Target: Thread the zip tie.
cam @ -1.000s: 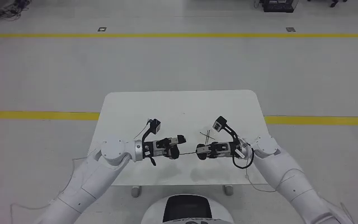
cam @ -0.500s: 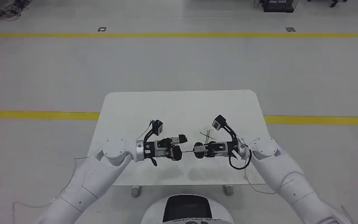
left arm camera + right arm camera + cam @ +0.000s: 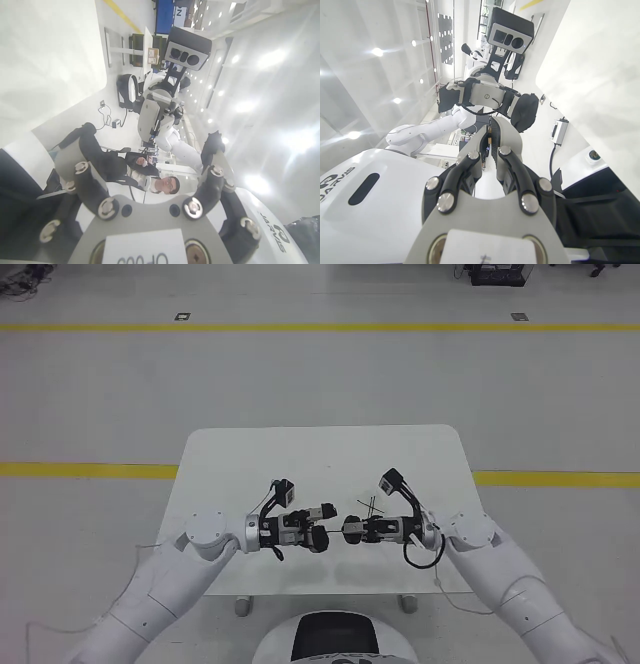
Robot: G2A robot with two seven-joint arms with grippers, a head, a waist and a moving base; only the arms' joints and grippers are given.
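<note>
Left gripper (image 3: 150, 133) fingers spread wide, holding nothing, right gripper (image 3: 490, 132) fingers pinched together on the thin black zip tie (image 3: 334, 532), strap suspended between the two facing grippers above the white table (image 3: 420, 454), spare zip ties (image 3: 372, 505) lying just beyond.

White table (image 3: 320, 454) on pale floor (image 3: 320, 374) with 2 yellow lines (image 3: 100, 327).
</note>
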